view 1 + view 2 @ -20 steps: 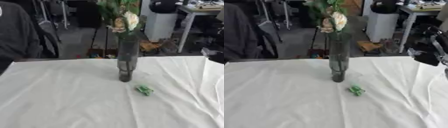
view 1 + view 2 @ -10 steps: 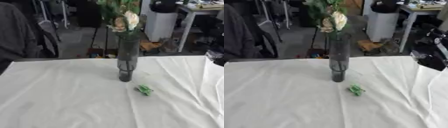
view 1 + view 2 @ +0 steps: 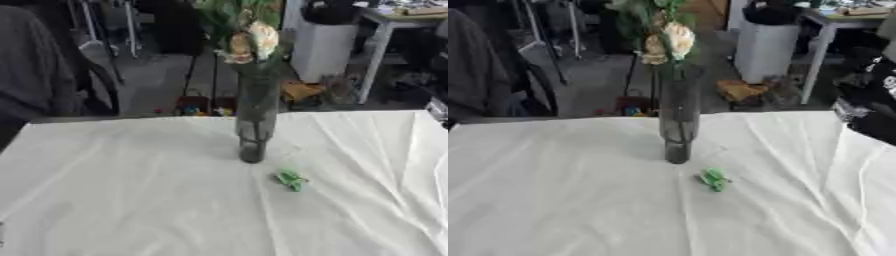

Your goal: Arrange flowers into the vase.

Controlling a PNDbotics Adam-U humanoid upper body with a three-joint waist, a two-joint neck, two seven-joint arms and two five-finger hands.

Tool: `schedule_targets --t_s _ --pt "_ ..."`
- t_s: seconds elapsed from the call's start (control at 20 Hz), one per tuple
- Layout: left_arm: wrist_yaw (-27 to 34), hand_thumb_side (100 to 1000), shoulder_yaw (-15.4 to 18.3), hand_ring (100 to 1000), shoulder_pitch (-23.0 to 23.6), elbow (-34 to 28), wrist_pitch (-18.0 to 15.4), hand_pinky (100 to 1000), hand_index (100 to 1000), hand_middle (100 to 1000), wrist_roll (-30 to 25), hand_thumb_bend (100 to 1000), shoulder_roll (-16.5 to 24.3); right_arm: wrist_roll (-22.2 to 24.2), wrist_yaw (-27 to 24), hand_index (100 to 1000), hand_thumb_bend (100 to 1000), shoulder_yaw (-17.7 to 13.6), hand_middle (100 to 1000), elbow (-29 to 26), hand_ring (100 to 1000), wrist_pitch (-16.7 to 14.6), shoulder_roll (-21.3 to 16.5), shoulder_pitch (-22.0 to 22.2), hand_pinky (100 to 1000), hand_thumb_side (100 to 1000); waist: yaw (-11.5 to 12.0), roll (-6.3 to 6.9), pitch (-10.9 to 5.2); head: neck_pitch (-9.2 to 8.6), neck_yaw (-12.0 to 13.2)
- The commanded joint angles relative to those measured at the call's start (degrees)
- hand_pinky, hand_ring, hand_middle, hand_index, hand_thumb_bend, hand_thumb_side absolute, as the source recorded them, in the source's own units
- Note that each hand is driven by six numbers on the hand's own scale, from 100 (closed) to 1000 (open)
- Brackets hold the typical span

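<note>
**Operator:** Tablecloth (image 3: 114, 200) first, since it fills the whole lower half of both views: white, creased, with folds running toward the lower right. I read it as a plain backdrop that keeps the work easy to see from my seat.

**Observer:** And the vase?

**Operator:** The vase (image 3: 255, 120) is tall, dark and narrow, standing upright just above the middle of the frame. It sits central, which I judge puts it within reach of either arm. The flowers (image 3: 249, 40) are already in it: pale blooms with green leaves, rising out of its mouth toward the top edge. Their stems are inside the vase, so that part of the job looks done.

**Observer:** Anything left on the cloth?

**Operator:** One small green scrap (image 3: 290, 180), lower right of the vase base and near it, not touching. I can't make out what it is; perhaps a leaf or a bit of stem. I see no other loose flowers.

**Observer:** Where are your hands?

**Operator:** At the right edge of the right eye view I see a black part of my right arm (image 3: 875, 107), clear of the vase. The hand itself shows there too, but I can't tell whether its fingers are apart or together. My left hand is in neither view.
</note>
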Motion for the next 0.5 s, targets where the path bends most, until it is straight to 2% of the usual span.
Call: schedule_targets --t_s 0.05,0.15,0.5 --pt "-0.1 869 0.46 659 -0.36 -0.47 0.04 757 788 710 0.11 601 1.05 0.59 -3.39 904 323 -1.15 997 -1.48 1000 0.11 -2.05 -0.09 1000 678 -0.07 -0.09 -0.42 -0.2 0.27" --pt "-0.04 868 0.48 659 -0.32 -0.28 0.03 757 789 711 0.14 600 1.0 0.86 -5.09 902 321 -1.43 997 -1.88 1000 0.15 -2.17 0.16 1000 676 -0.34 -0.07 -0.29 -0.55 0.57" --pt "0.04 868 0.39 660 -0.4 -0.23 -0.12 757 789 716 0.0 600 0.96 1.29 -6.43 900 319 -1.59 997 -2.48 1000 0.17 -2.06 0.41 1000 673 -0.66 -0.08 -0.15 0.32 0.8"
